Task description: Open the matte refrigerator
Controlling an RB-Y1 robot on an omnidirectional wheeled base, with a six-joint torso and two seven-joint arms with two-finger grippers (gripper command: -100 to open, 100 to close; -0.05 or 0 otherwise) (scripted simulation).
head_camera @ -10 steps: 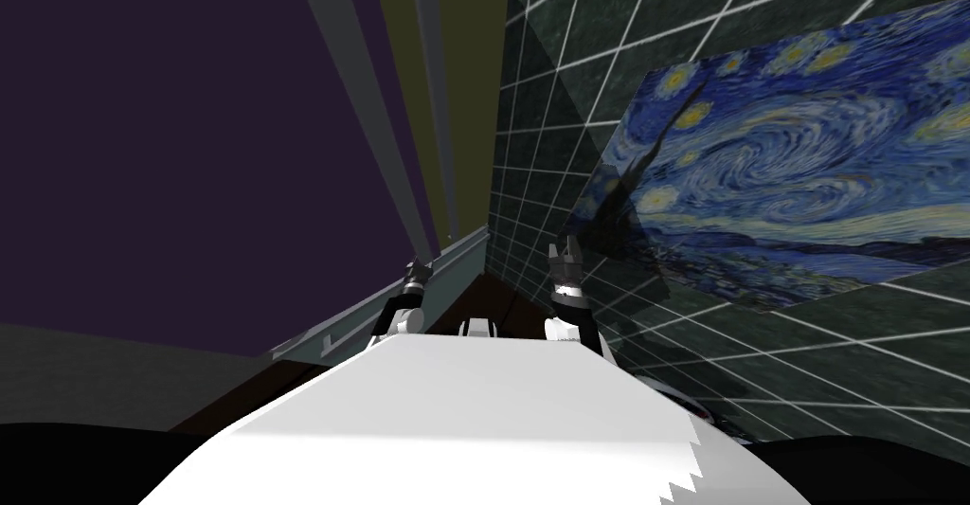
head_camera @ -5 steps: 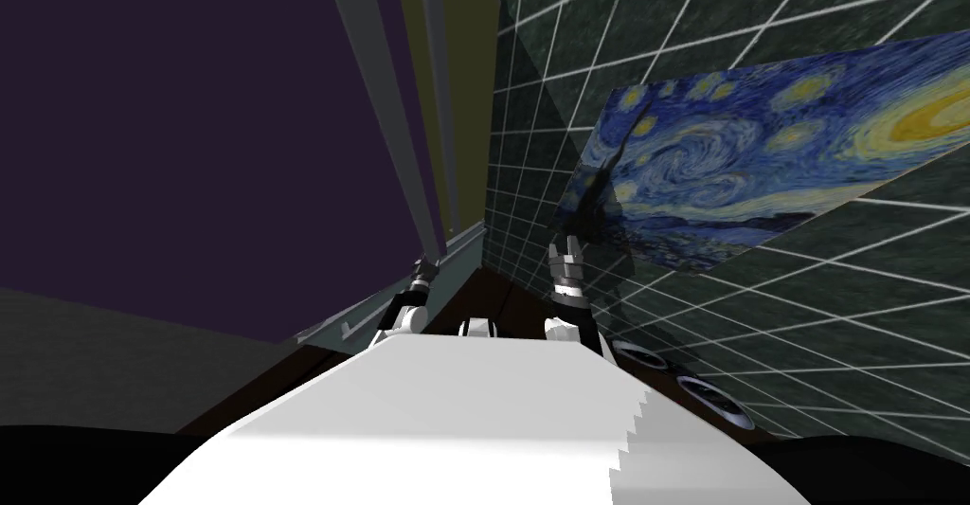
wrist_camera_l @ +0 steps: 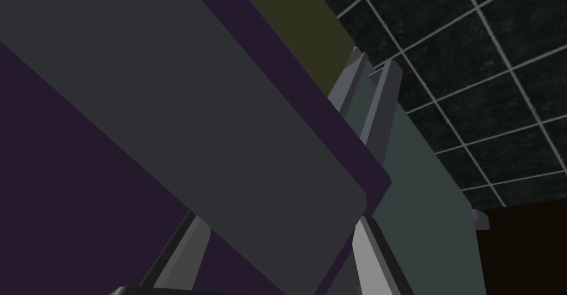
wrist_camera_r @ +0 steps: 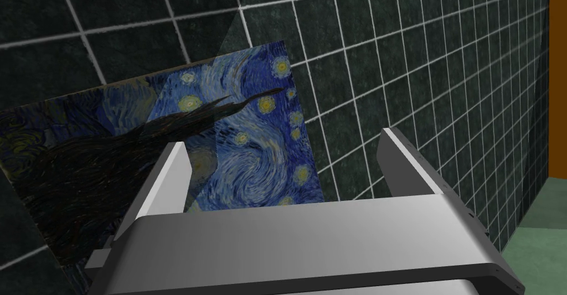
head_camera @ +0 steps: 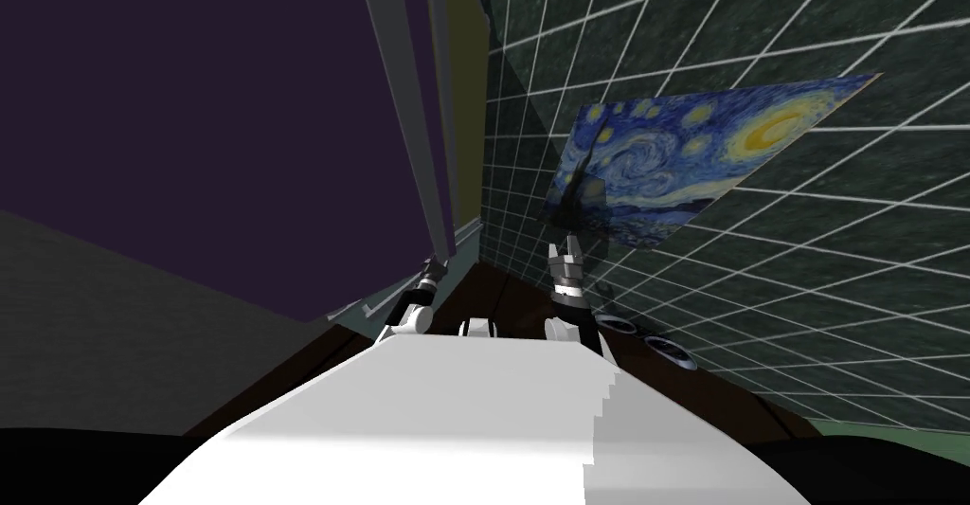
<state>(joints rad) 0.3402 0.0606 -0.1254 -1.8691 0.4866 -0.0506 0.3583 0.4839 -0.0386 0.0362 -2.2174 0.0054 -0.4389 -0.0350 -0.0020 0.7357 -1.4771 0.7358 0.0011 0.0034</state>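
Fridge, with a dark purple door, stands close on my left. Left end effector is at its grey handle; whether it grips, I cannot tell. Right end effector is raised nearby, spread wide, holding nothing

head: down, rolled | left wrist: close on purple panel | right wrist: painting, shared with head

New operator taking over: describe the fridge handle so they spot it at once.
Start at the big dark purple door filling the head view's left. Along its right edge runs the long flat handle, the left gripper at its lower end. It is grey; the strip beside it is olive.
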